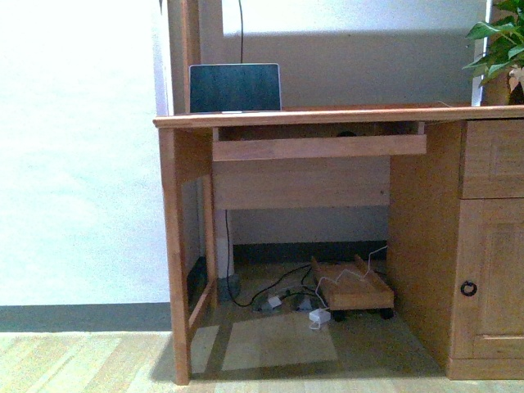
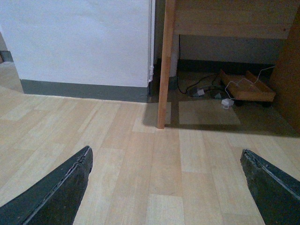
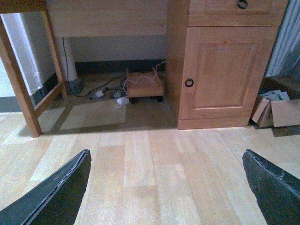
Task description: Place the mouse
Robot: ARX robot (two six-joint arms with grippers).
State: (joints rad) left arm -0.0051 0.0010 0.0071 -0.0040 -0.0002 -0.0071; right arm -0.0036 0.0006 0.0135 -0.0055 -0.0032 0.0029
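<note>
Although neither arm shows in the front view, each wrist view records its own claw. The left gripper [image 2: 165, 152] is spread wide, with its dark fingers [image 2: 56, 192] at opposite edges of the picture and only bare floor [image 2: 140, 178] between them. The right gripper [image 3: 166, 152] is likewise spread wide and holds nothing.

The desk [image 1: 327, 116] is wooden. A laptop [image 1: 235, 88] stands open on its top, towards the left end. The mouse [image 1: 347, 133] shows only as a small dark hump in the gap just under the desk top, above the pull-out tray [image 1: 319, 147]; it is too small to tell more. Neither claw is near it.

Under the desk, a low wheeled stand [image 1: 352, 288] sits among loose cables [image 1: 278, 296]. A cabinet door [image 3: 225, 70] with a ring pull forms the desk's right side. A cardboard box [image 3: 276, 110] lies just beyond that side. Plant leaves [image 1: 499, 41] rise above the desk's right end.
</note>
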